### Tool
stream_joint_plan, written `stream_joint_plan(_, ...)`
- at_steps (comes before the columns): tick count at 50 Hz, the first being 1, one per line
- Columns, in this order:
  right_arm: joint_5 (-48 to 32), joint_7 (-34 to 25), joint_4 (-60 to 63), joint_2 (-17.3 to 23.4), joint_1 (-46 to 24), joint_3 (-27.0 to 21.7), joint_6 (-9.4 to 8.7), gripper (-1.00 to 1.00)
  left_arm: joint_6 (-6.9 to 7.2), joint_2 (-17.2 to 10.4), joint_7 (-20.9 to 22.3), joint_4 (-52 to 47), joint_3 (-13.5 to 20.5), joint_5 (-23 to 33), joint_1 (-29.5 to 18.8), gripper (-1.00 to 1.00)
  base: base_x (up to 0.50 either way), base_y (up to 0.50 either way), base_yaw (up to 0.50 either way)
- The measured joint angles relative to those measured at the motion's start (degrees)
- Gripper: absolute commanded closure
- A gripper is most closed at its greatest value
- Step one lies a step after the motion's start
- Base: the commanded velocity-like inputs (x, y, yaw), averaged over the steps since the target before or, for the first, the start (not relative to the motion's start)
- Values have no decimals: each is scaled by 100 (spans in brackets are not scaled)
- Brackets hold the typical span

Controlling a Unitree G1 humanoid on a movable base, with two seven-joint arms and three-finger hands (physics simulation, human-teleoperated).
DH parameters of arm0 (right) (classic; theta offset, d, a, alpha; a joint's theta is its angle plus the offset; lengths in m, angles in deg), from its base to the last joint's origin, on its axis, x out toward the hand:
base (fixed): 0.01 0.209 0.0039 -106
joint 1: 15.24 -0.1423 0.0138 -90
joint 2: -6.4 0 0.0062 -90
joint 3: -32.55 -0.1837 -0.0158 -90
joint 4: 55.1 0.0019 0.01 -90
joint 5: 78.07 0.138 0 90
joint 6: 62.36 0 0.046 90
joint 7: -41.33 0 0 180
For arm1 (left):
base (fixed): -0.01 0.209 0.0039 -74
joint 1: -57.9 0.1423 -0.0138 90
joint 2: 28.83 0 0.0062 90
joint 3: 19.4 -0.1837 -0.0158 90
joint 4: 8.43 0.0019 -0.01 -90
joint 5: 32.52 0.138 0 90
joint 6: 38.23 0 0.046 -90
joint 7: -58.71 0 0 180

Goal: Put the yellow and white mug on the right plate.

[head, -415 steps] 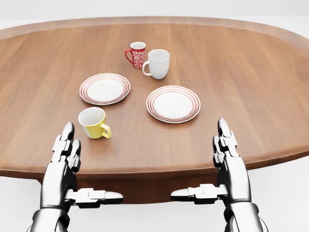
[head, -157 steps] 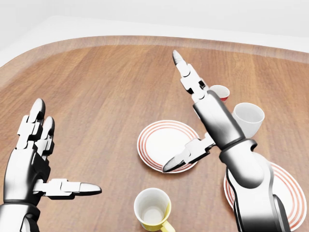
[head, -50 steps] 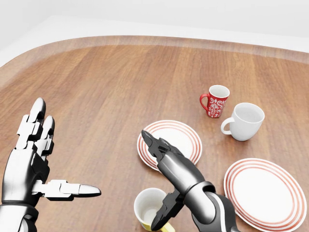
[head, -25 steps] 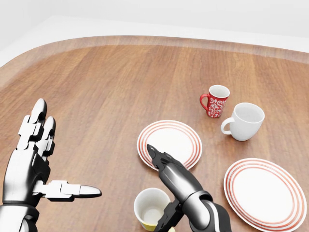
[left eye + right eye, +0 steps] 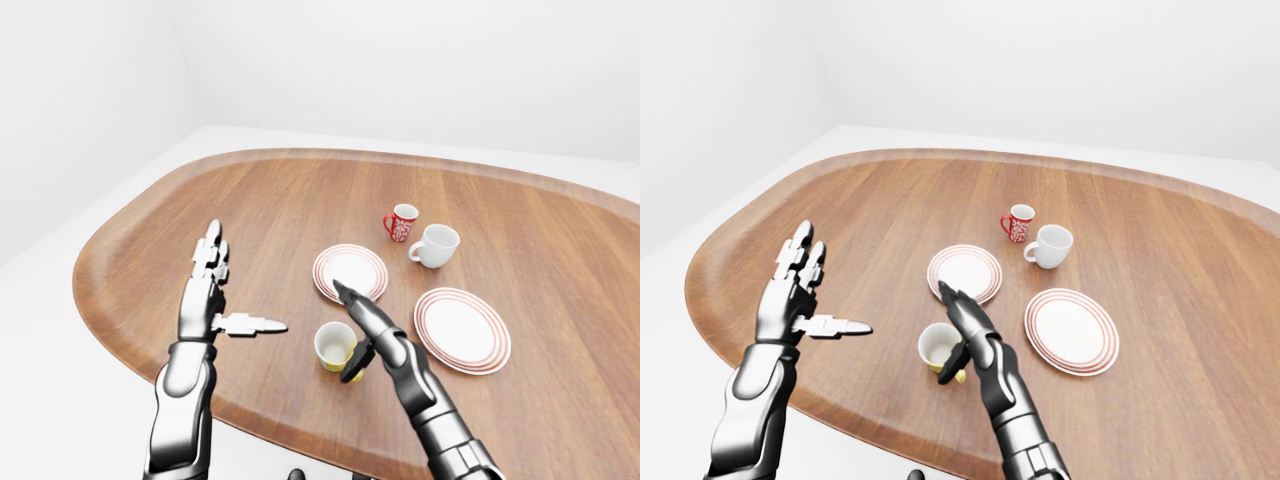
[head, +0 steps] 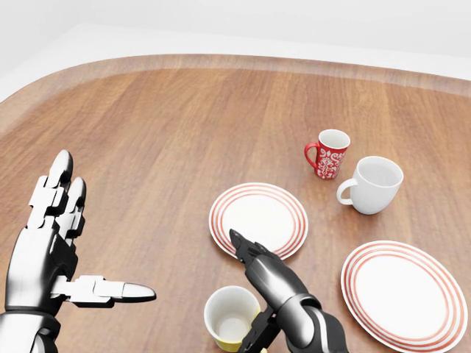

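The yellow and white mug (image 6: pixel 231 318) stands upright on the wooden table (image 6: pixel 147 132), near the bottom edge of the head view, its handle partly hidden behind my right hand. The right plate (image 6: pixel 403 294), white with red rings, lies to the mug's right. My right hand (image 6: pixel 241 291) is open. Its fingers (image 6: pixel 259 268) stretch along the mug's right side toward the left plate (image 6: pixel 257 217), and its thumb hangs down by the mug's lower right. My left hand (image 6: pixel 96 243) is open and empty, held above the table at the left.
A red patterned mug (image 6: pixel 328 153) and a plain white mug (image 6: pixel 374 184) stand above the right plate. The table's curved edge (image 5: pixel 120 330) runs below my left arm in the left-eye view.
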Motion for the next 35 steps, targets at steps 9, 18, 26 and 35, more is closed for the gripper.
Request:
stream_joint_plan(9, -19, 46, -226, -24, -155, -15, 0, -100, 0, 3, 7, -18, -4, 9, 10, -100, 0, 0, 0)
stream_joint_plan(18, -34, 86, -449, -46, -313, -33, 0, -100, 0, 3, 11, -25, -3, 13, 8, -100, 0, 0, 0)
stream_joint_plan(26, -56, 129, -633, -63, -409, -37, 0, -100, 0, 4, 15, -33, -4, 16, 10, -100, 0, 0, 0)
stream_joint_plan(35, -90, 171, -815, -91, -479, -25, 0, -100, 0, 5, 19, -37, -4, 18, 14, -100, 0, 0, 0)
